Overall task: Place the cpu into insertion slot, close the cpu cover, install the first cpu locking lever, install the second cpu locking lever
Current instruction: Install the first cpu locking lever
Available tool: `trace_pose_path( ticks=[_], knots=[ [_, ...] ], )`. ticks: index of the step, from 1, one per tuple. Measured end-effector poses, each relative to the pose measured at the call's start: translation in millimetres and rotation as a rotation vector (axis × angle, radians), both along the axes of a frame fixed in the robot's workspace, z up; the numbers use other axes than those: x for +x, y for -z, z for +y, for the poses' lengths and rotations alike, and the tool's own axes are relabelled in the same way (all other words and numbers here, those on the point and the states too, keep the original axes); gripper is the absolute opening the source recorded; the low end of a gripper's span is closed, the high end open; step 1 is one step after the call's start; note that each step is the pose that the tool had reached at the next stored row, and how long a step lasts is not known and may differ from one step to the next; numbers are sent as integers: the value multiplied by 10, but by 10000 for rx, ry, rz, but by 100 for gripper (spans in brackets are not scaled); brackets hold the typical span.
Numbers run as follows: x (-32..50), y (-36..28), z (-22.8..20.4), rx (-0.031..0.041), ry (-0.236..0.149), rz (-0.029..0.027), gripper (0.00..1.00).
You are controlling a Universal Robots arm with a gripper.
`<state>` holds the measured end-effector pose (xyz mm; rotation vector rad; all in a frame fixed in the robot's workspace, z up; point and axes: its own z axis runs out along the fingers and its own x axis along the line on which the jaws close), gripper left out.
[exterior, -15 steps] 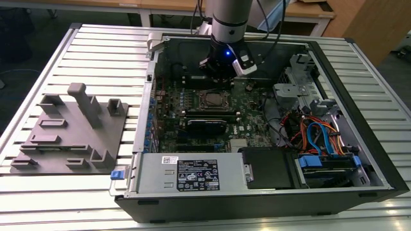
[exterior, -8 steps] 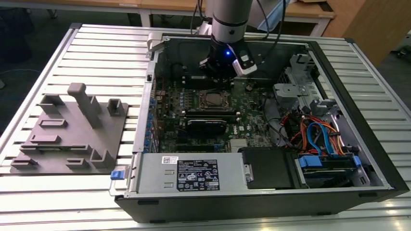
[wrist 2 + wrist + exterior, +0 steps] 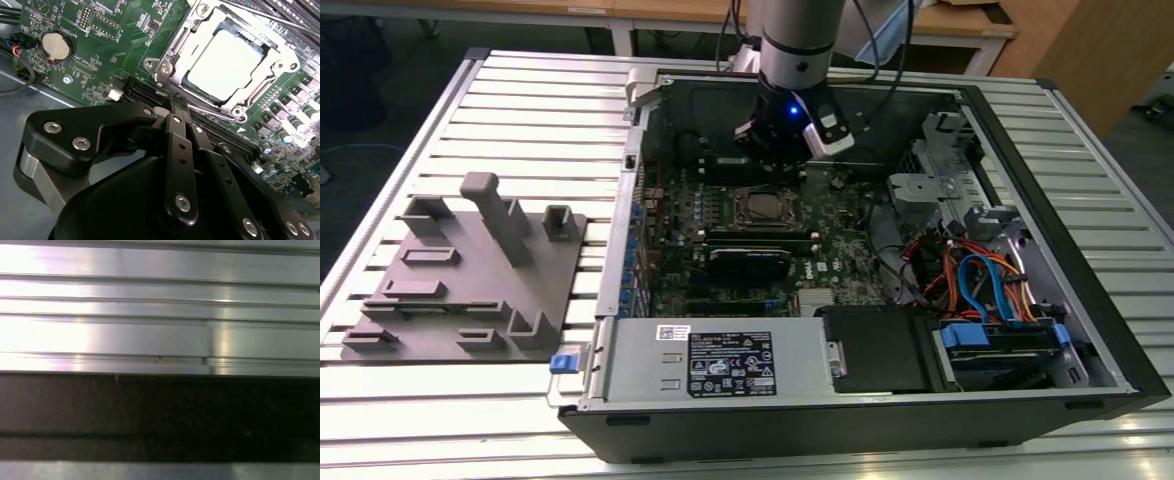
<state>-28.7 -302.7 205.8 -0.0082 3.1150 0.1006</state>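
Even overhead light, with hard glare up close

In the second wrist view the cpu (image 3: pixel 227 65) top blows out to white; in the first wrist view the ribbed metal bench (image 3: pixel 150 335) glares and looks soft, a dark band beneath it.

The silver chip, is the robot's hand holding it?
No, in the second wrist view the cpu sits in its socket under the cpu cover, apart from the hand.
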Motion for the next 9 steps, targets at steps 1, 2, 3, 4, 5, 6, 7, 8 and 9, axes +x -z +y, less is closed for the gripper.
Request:
trace_pose_path(
  ticks=[1,2,3,4,5,6,7,8,9],
  knots=[
    [1,8,0,-1,0,-1,11],
    [1,15,0,-3,1,-1,11],
    [2,20,0,-5,1,0,11],
    [2,25,0,-8,1,0,11],
    [4,30,0,-15,0,-1,11],
    [5,35,0,-22,1,0,11],
    [6,39,0,-31,1,0,11],
    [7,44,-1,-40,1,0,11],
    [7,47,-1,-45,1,0,11]
  ],
)
